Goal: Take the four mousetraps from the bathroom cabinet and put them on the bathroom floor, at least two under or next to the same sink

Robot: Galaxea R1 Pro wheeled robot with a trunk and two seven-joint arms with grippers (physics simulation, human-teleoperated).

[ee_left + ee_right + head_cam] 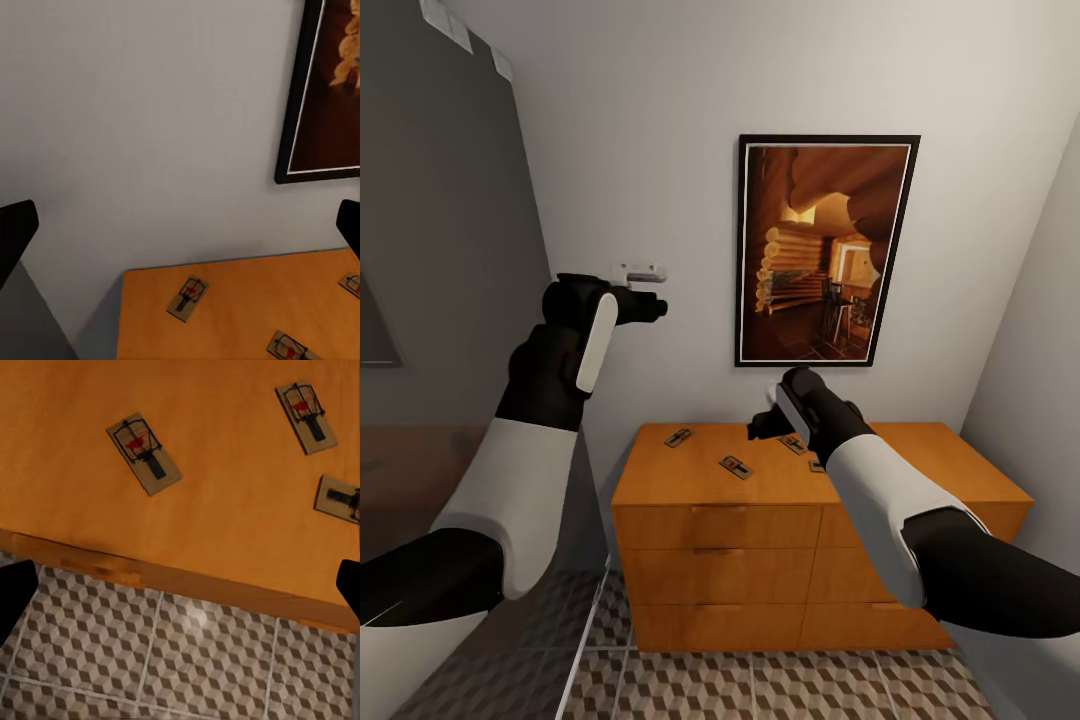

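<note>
I held the right pincer (768,420) open above the small tan wooden mousetraps (143,451) on the orange-brown wooden cabinet (690,480), ready to descend, the left pincer (652,306) parked open aside.

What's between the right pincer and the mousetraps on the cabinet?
Nothing visible. The right pincer hangs open above the cabinet, with the nearest mousetrap lying uncovered on the bare top below it.

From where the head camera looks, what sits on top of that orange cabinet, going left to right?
On the cabinet: first mousetrap, near the back left → second mousetrap, nearer the front → right gripper, hanging above the top.
</note>
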